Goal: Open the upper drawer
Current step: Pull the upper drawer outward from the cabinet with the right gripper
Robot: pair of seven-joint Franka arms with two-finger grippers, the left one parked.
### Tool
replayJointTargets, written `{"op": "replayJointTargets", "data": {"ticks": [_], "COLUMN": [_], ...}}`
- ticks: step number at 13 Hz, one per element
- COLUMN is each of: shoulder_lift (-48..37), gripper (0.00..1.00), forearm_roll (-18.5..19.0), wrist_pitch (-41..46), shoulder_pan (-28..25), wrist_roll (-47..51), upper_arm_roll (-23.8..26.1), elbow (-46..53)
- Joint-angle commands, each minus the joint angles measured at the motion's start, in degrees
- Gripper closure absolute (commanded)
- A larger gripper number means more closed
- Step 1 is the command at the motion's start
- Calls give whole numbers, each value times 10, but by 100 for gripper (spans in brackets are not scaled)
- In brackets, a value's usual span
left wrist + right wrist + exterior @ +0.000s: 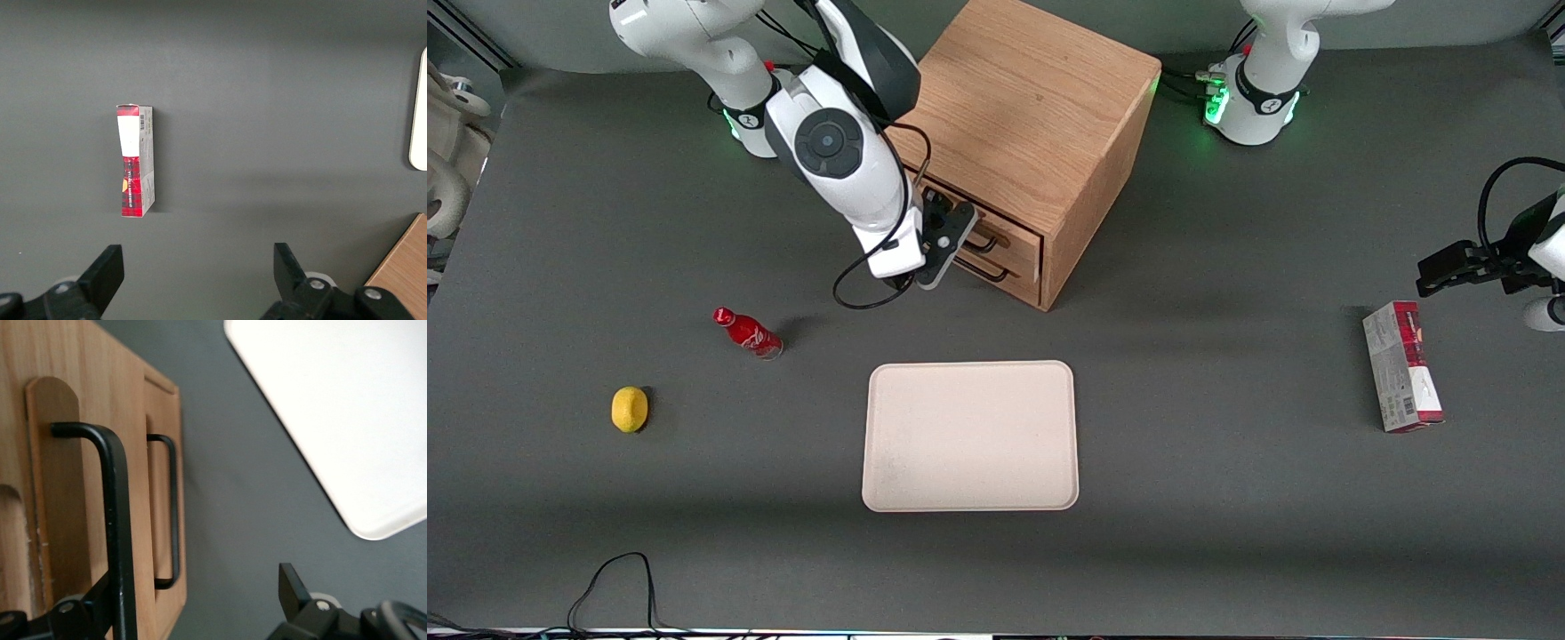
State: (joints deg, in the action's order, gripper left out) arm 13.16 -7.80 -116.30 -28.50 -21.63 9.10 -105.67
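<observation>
The wooden cabinet [1032, 116] stands near the middle of the table, its two drawers facing the working arm's end. The upper drawer [1014, 233] carries a dark bar handle [987, 242], and both fronts look flush with the cabinet face. My gripper [944, 242] is right in front of the drawers at handle height. In the right wrist view the gripper [197, 587] is open. The upper drawer's handle [115, 520] runs close along the inside of one finger [100, 597], the other finger [292, 583] stands well clear, and the lower drawer's handle [172, 510] shows farther off.
A cream tray [969, 436] lies nearer the front camera than the cabinet. A red bottle [747, 332] and a lemon [629, 409] lie toward the working arm's end. A red and white box [1400, 378] lies toward the parked arm's end.
</observation>
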Motion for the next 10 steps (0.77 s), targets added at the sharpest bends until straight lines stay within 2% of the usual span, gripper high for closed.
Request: {"op": "replayJointTargets", "data": {"ticks": [1, 5, 10], "shoulder_lift": [21, 48, 97], "gripper": [0, 0, 0], "forearm_roll": [13, 17, 17], "wrist_pitch": [-6, 0, 61], "shoulder_pan": [5, 12, 46], "wrist_roll": [-11, -21, -51], "upper_arm_roll": [-13, -26, -27], "elbow": [26, 68, 151]}}
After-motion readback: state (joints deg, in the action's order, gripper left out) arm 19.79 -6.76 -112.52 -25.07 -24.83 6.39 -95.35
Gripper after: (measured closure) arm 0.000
